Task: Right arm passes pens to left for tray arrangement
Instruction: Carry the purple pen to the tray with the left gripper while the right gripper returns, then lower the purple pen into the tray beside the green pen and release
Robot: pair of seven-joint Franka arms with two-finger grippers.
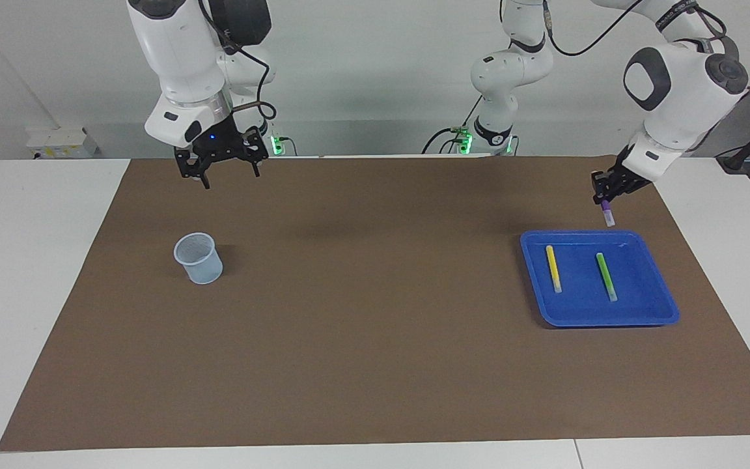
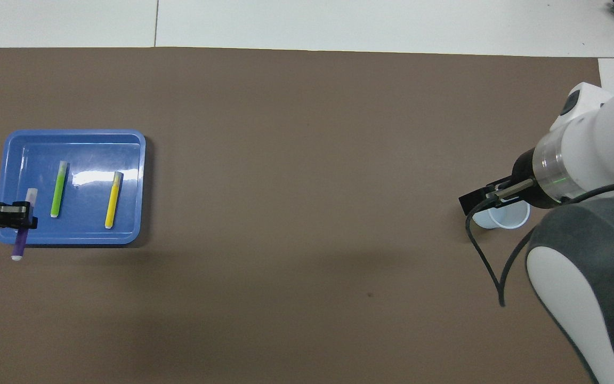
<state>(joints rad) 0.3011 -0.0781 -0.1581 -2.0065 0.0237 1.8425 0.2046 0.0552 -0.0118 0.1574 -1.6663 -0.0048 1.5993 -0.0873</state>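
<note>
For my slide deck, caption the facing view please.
Left claw holds the purple pen above the tray; yellow pen and green pen lie inside.

No readable text

No lettering, label, brand, number or sign can be made out on anything in either view.

Pale cup [image 1: 198,258] upright on the brown mat [image 1: 375,339], toward the right arm's end of the white table [image 1: 30,273]
</note>
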